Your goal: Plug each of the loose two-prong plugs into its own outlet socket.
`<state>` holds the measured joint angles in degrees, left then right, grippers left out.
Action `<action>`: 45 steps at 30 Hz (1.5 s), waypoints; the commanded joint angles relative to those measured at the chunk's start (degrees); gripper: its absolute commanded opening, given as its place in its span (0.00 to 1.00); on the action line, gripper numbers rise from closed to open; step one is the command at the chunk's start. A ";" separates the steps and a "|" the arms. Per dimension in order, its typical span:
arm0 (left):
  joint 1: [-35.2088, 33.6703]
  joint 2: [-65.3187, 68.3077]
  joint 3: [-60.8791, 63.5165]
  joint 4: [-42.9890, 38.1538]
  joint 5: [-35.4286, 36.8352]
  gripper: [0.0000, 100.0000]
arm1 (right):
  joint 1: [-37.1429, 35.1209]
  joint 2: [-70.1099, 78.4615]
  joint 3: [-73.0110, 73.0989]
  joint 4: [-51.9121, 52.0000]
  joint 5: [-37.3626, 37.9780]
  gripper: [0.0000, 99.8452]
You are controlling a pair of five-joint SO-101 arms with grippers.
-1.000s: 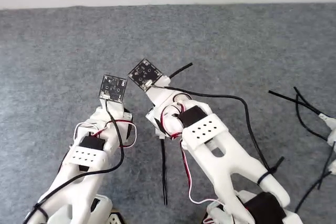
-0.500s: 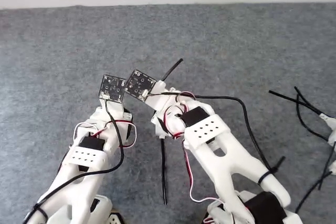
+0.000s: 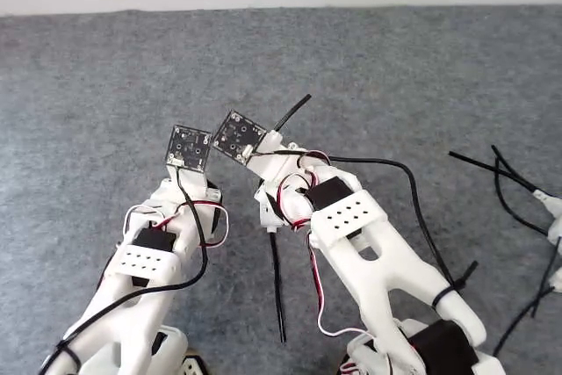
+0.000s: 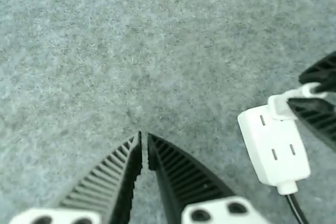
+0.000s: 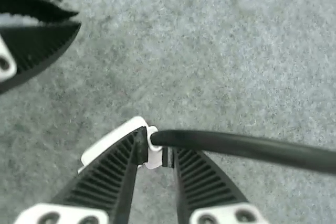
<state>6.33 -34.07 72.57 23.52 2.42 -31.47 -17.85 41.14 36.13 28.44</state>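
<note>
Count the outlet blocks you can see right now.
1 for sure: the white outlet block hanging from the plug in the right claw, beside the shut left claw. Small white pieces among the black cables at the high view's right edge may be more; too small to tell.

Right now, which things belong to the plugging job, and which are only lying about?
Job: plug in the right gripper, with the socket on it; its cord; left gripper, shut, empty; loose cables at the right, probably.
Not job: mat; arm wires.
</note>
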 commanded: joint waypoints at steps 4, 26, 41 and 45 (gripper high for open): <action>-2.02 -1.58 -1.01 -1.49 0.70 0.02 | -2.24 -0.92 -0.79 -1.36 -3.34 0.01; -6.95 -1.58 -1.54 -5.54 8.35 0.02 | -1.27 -0.22 4.31 -5.41 2.37 0.01; -6.95 -1.41 -1.45 -5.54 8.35 0.02 | -1.45 -0.31 3.25 -8.13 1.93 0.01; -7.12 -1.41 -1.45 -5.54 8.44 0.02 | -1.71 -0.31 2.55 -8.22 0.18 0.01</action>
<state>-0.26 -34.07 72.57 19.38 10.24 -33.05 -17.93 45.63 28.84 30.11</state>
